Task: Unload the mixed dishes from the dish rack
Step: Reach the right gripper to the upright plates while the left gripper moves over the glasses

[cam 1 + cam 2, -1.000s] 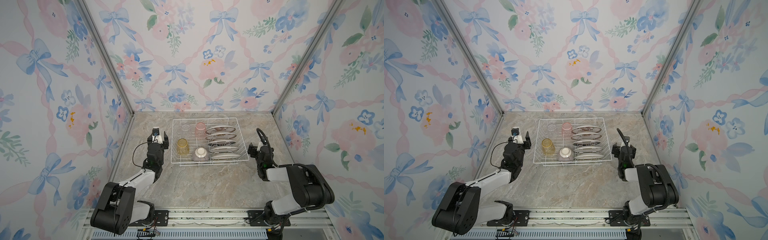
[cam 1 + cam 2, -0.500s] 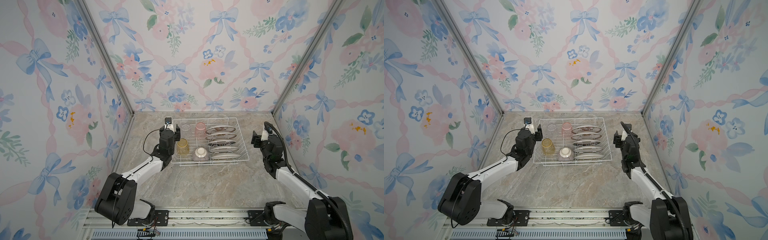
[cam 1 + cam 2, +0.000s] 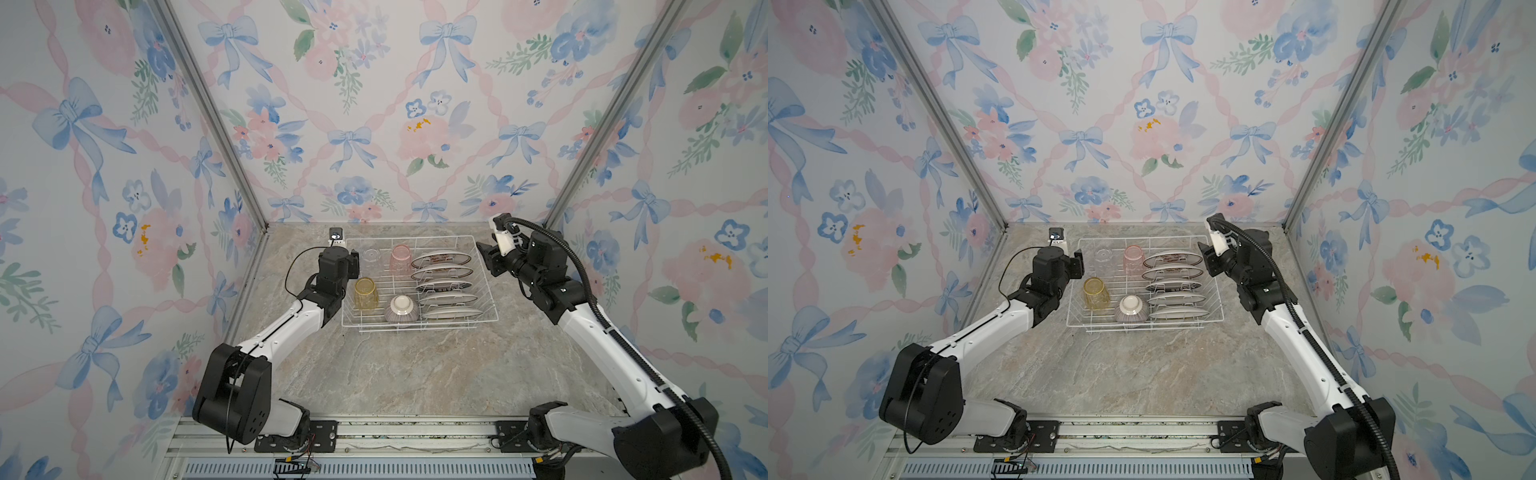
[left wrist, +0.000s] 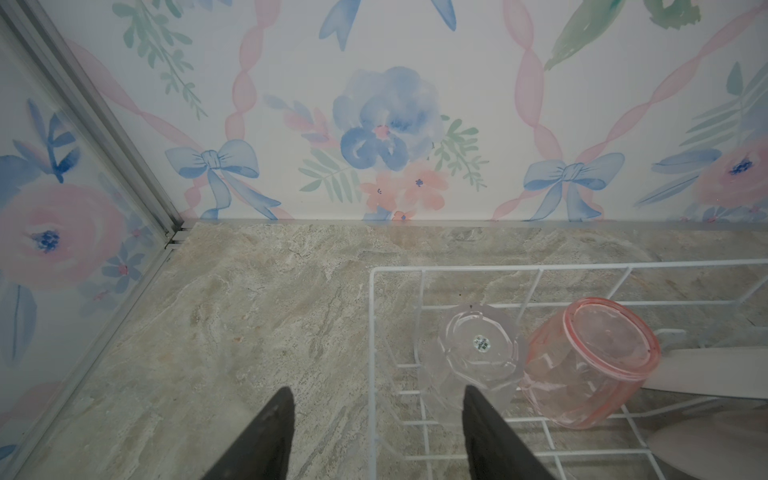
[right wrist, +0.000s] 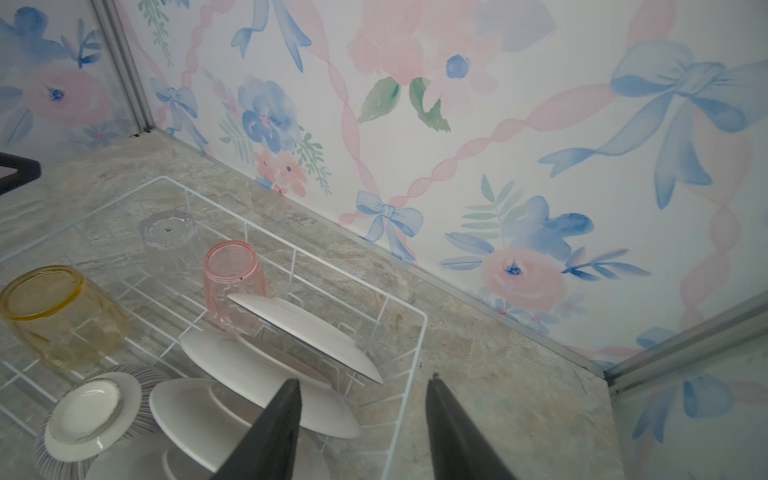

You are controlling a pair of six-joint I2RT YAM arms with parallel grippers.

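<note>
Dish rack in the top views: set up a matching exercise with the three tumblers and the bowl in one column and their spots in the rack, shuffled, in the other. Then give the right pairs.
Things
1. yellow tumbler
2. pink tumbler
3. clear tumbler
4. striped bowl

Spots in the dish rack, as both top views show it
a. front row, beside the plates
b. back row, beside the plates
c. back row, corner on the left arm's side
d. front row, on the left arm's side

Pairs: 1-d, 2-b, 3-c, 4-a
</note>
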